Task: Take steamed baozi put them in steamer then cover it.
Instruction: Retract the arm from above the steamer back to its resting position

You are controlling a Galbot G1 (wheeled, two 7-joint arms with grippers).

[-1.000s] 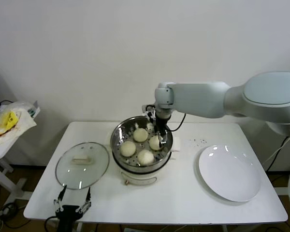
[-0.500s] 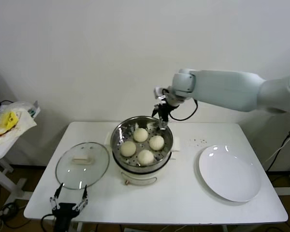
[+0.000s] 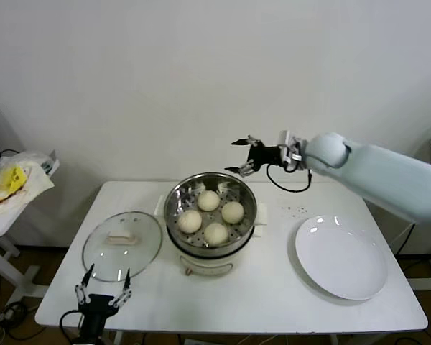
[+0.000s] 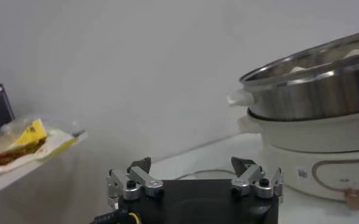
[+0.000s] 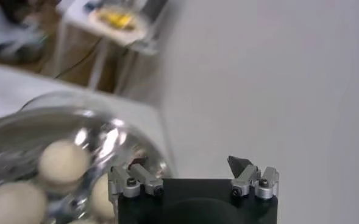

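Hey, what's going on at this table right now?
A two-armed robot is working at a steamer. All four steamed baozi sit in its steel basket, and the white plate to its right is bare. The right gripper hangs above the steamer's back rim, open and holding nothing. The glass lid lies on the table left of the steamer, so covering is not yet done. The left gripper waits open at the table's near edge, just short of the lid.

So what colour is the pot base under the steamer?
Cream-white, below the shiny steel steamer; the base shows best in the left wrist view.
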